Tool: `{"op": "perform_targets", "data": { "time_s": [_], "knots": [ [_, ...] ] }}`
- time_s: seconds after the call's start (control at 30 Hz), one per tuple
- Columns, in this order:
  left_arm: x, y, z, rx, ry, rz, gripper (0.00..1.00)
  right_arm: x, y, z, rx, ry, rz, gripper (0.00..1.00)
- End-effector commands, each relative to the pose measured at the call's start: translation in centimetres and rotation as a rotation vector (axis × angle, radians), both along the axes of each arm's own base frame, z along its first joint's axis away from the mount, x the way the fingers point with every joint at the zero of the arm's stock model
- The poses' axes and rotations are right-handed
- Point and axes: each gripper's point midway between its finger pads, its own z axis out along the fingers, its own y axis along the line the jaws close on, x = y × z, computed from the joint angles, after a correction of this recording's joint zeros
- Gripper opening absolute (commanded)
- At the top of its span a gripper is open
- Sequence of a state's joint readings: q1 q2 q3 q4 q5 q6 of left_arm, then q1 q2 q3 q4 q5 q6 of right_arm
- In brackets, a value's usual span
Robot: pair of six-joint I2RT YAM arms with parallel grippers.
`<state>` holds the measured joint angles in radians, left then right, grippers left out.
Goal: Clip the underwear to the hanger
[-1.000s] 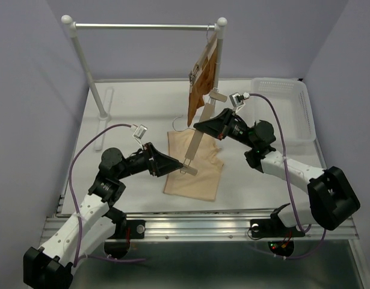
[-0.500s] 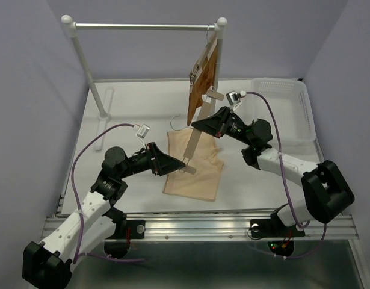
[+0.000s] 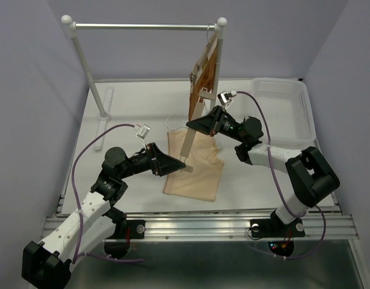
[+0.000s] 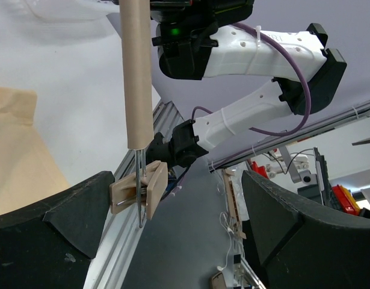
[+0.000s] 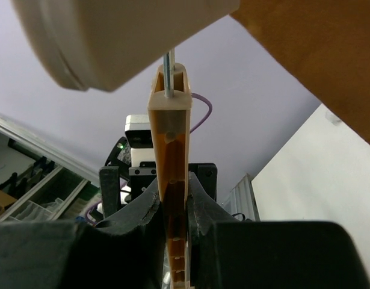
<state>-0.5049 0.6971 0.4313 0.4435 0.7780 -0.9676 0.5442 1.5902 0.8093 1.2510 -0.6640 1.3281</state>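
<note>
Clamping the hanger (image 3: 190,138) in the right pincer (image 3: 191,124), slanted over the underwear (image 3: 200,174) flat on the worktop (image 3: 136,108). Straddling its lower clip (image 4: 138,194) with the left pincer (image 3: 180,164) wide. Crowded behind by rust-brown garment (image 3: 204,77).

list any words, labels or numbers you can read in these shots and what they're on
No text can be read in any view.
The hanger, underwear and white basket: no print or label shows.
Workshop clutter past the table edge in the left wrist view: too small and blurred to read.
</note>
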Motion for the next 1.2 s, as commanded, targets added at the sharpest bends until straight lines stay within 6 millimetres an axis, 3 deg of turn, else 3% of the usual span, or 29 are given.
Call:
{"op": "perform_targets", "data": {
  "time_s": [0.0,0.13,0.5,1.0,1.17],
  "knots": [
    [-1.0,0.0,1.6,-0.044,-0.073,-0.034,0.99,-1.6,-0.9,4.9,0.136,-0.235,0.014,0.01],
    [-1.1,0.1,1.8,-0.049,-0.078,-0.034,0.99,-1.3,-0.7,4.4,0.127,-0.26,0.008,0.01],
    [-0.7,-0.1,1.1,-0.033,-0.05,-0.028,0.99,-3.1,-1.1,6.8,0.183,-0.347,0.073,0.01],
    [-0.8,-0.1,1.7,-0.039,-0.069,-0.029,0.98,-1.1,-0.3,5.7,0.148,-0.321,0.025,0.01],
    [-0.7,0.1,1.7,-0.043,-0.065,-0.011,0.87,-0.1,-0.5,5.2,0.136,-0.306,-0.021,0.01]
  ]
}}
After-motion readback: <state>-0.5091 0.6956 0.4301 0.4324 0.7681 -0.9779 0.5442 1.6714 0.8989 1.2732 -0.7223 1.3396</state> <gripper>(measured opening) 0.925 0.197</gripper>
